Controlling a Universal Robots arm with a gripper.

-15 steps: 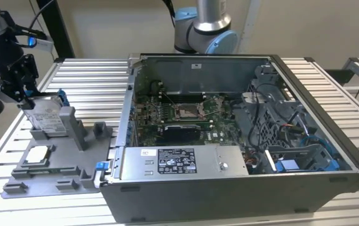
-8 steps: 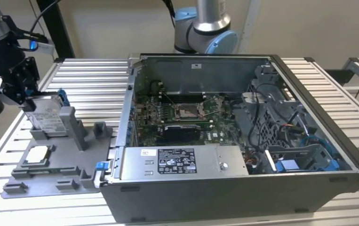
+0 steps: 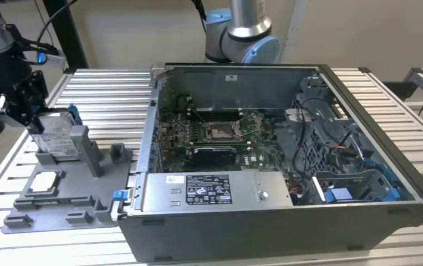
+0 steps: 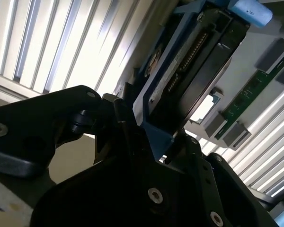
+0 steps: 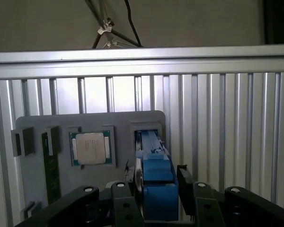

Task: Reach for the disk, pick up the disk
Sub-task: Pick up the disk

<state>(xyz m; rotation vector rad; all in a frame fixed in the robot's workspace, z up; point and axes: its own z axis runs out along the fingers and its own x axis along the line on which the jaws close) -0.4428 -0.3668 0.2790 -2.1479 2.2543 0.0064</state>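
1. The black two-fingered gripper (image 3: 35,126) hangs at the upper left of the exterior view, over the far end of a grey plastic holding tray (image 3: 56,213).
2. It is clamped on the flat silver-grey metal disk (image 3: 54,141), which has a white label and blue plastic rails. In the first wrist view the fingers (image 5: 183,176) press against both flat sides of the disk (image 5: 154,156), with the gripper (image 5: 156,177) astride its blue end.
3. In the second wrist view the disk (image 4: 194,66) is seen edge-on, its blue corner seated between the jaws of the gripper (image 4: 156,135).
4. The disk stands on edge, leaning slightly, at the tray's upper end on the exterior view's left. Its lower edge is at the tray's slot, and I cannot tell whether it is clear of the slot.
5. A small square silver-white chip (image 3: 44,180) lies flat in a tray pocket just below the disk in the exterior view.
6. In the first wrist view the chip (image 5: 91,148) lies beside the disk's slot, with a thin green memory stick (image 5: 49,165) on its far side.
7. The tray rests on a slatted aluminium table (image 3: 107,94).
8. An open dark-grey computer case (image 3: 270,227) fills the centre and right, just beside the tray, with a long grey box (image 3: 211,191) bearing a black-white label along its near edge.
9. A second silver-and-blue arm (image 3: 241,33) stands behind the case at the top centre.
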